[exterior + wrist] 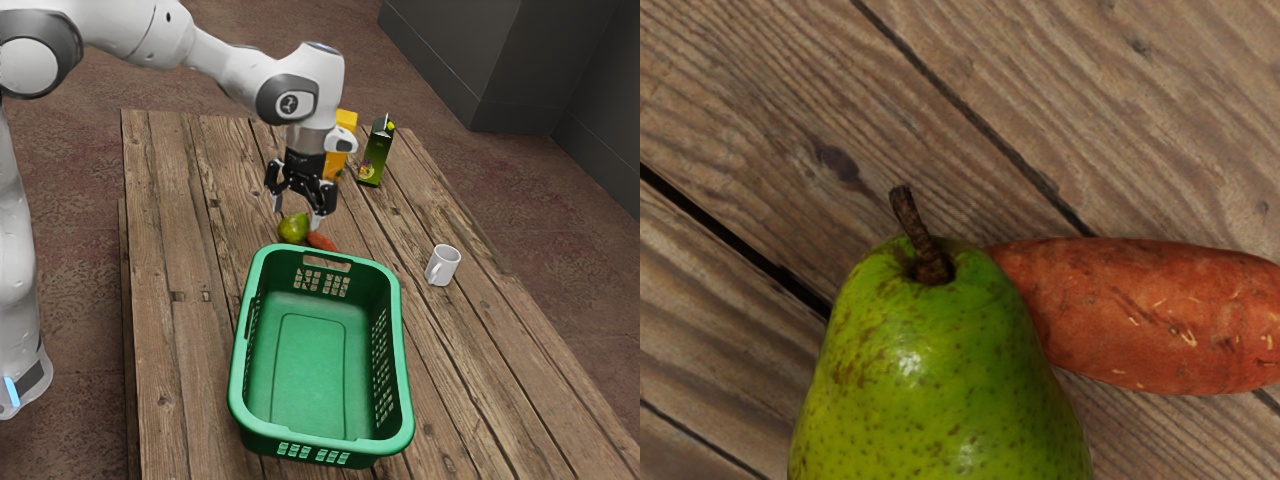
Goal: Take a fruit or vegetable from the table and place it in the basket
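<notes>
- Holding the tool (297, 214) open, with fingers spread apart, low over the green pear (293, 229).
- Seeing the pear on the bench (180, 350), outside the basket (401, 360), close to its far end; in the wrist view, looking down onto its brown stem and speckled skin.
- Seeing also the reddish-orange sweet potato (322, 241) lying on the bench, partly behind the pear in the wrist view; cannot tell whether touching it.
- Finding the green basket upright, with slotted sides.
- Noting a white mug (443, 266) upright, apart from the basket toward the exterior view's right.
- Noting farther back a dark green carton (377, 155), standing beside a yellow-orange object (346, 120), partly hidden behind the arm.
</notes>
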Robot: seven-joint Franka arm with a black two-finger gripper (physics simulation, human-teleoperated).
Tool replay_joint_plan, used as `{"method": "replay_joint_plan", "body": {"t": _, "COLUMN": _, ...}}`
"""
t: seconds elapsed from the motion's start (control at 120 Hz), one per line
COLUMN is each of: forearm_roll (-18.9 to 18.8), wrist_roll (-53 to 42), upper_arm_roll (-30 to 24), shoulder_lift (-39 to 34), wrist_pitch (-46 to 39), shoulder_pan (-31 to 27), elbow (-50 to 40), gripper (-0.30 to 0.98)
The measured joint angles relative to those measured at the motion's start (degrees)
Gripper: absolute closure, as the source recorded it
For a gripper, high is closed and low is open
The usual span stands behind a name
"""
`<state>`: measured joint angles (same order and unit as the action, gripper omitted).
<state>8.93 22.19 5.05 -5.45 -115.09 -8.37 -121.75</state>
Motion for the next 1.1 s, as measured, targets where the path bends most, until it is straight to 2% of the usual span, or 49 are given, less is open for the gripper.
{"method": "replay_joint_plan", "body": {"t": 1.1, "forearm_roll": 2.7, "wrist_roll": -4.0, "upper_arm_roll": 0.1, "shoulder_lift": 2.5, "wrist_pitch": -3.5, "shoulder_pan": -0.4, "elbow": -2.2, "gripper": 0.00}}
